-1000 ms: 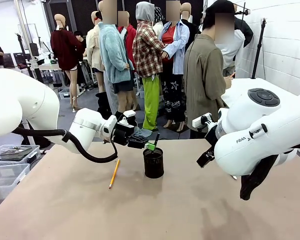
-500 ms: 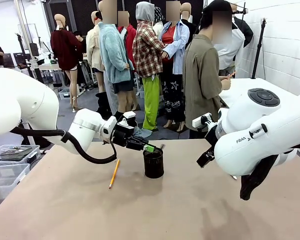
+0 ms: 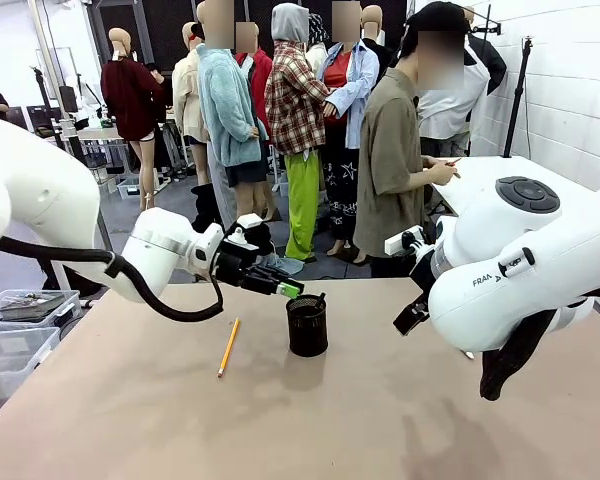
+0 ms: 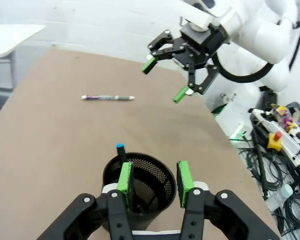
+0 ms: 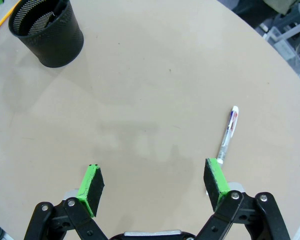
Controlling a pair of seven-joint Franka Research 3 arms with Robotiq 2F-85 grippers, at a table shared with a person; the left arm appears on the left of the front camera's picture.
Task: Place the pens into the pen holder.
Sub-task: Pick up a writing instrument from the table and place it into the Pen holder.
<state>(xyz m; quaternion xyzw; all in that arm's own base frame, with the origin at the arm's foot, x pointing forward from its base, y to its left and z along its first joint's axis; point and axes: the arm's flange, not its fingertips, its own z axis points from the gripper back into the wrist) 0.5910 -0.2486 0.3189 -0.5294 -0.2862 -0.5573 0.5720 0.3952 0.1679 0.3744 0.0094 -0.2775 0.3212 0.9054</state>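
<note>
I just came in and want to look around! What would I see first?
The black mesh pen holder sits mid-table, with the left gripper open just above its rim and a blue-tipped pen standing inside. A yellow pencil lies on the table to its left, and a silvery pen lies by the wide-open right gripper.

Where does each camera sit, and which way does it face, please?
Front view: fixed between the arms, on the robot's side, facing the person across the table; the left arm and right arm show, left jaws near the cup.
Left wrist view: on the left wrist, looking down past its own open jaws into the cup and across at the right jaws.
Right wrist view: on the right wrist, looking down at the table past its own wide-open jaws.
Shared: both wrist views show the cup and the silver pen.
</note>
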